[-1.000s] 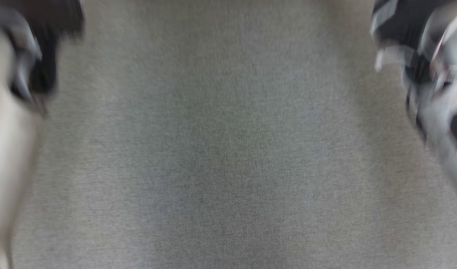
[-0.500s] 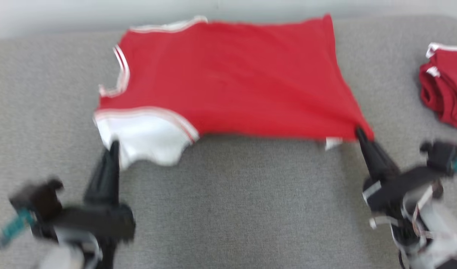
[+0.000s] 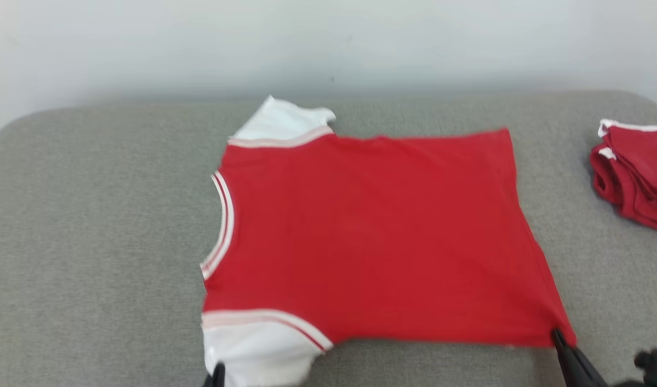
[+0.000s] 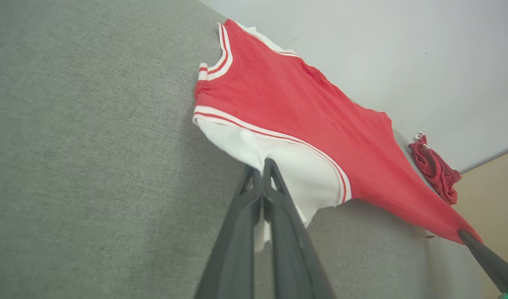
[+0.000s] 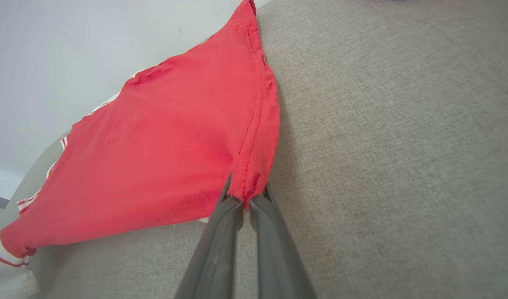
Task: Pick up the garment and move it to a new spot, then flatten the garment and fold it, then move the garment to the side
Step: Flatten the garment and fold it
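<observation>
Left gripper (image 4: 263, 165) pinches garment (image 3: 371, 236) sleeve, right gripper (image 5: 244, 200), seemingly low, pinches hem.

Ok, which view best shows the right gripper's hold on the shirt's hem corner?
The right wrist view: close up, the right gripper has its jaws shut on the hem corner of the red shirt. The head view catches its tip at that corner by the bottom edge; the left wrist view shows it small, lower right.

Grey cushion (image 3: 92, 215) bears red garment (image 3: 371, 236), red bundle (image 3: 637, 177).
</observation>
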Robot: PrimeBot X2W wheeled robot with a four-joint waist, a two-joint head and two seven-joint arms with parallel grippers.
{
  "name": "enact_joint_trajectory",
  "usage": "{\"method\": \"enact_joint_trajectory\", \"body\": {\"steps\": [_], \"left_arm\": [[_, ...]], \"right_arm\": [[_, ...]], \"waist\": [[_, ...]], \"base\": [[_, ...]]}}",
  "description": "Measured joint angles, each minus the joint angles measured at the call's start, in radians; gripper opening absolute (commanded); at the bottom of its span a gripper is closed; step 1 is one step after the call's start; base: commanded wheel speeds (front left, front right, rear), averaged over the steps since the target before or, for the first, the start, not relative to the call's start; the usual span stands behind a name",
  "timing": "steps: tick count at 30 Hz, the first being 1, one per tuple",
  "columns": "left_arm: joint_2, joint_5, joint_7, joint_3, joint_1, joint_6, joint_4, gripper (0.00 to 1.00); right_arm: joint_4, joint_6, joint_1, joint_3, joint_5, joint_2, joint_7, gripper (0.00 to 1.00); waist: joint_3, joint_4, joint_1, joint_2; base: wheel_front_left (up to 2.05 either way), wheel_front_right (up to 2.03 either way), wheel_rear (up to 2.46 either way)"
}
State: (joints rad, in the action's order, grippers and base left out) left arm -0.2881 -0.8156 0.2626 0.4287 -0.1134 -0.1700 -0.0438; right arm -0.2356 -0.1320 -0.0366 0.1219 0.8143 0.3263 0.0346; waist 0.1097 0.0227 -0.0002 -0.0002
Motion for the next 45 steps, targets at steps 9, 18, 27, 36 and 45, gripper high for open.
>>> {"method": "enact_joint_trajectory", "body": {"steps": [9,18,27,36,45], "left_arm": [[0.03,0.023,0.0,0.001,-0.114,0.023,0.011,0.0],[0.038,0.049,0.0,0.011,-0.039,0.06,0.037,0.0],[0.007,0.07,-0.04,0.007,0.117,0.102,0.081,0.0],[-0.007,0.08,-0.089,0.003,0.34,0.155,0.229,0.0],[0.022,0.107,-0.104,0.035,0.569,0.223,0.535,0.0]], "right_arm": [[0.116,0.0,-0.198,-0.16,-0.127,-0.12,-0.095,0.0],[0.191,0.0,-0.202,-0.213,-0.175,-0.211,-0.195,0.0],[0.171,0.0,-0.086,-0.223,-0.156,-0.234,-0.308,0.0],[0.093,0.0,0.074,-0.234,-0.156,-0.225,-0.383,0.0],[-0.082,0.0,0.278,-0.182,-0.194,-0.198,-0.372,0.0]], "waist": [[-0.053,0.037,0.0001,0.0001],[-0.047,0.027,0.0002,0.0002],[-0.027,-0.014,0.0003,0.0003],[0.012,-0.032,0.0003,0.0002],[0.044,-0.056,0.0004,0.0003]], "base": [[0.0,0.0,0.0],[0.0,0.0,0.0],[0.0,0.0,0.0],[0.0,0.0,0.0],[0.0,0.0,0.0]]}}
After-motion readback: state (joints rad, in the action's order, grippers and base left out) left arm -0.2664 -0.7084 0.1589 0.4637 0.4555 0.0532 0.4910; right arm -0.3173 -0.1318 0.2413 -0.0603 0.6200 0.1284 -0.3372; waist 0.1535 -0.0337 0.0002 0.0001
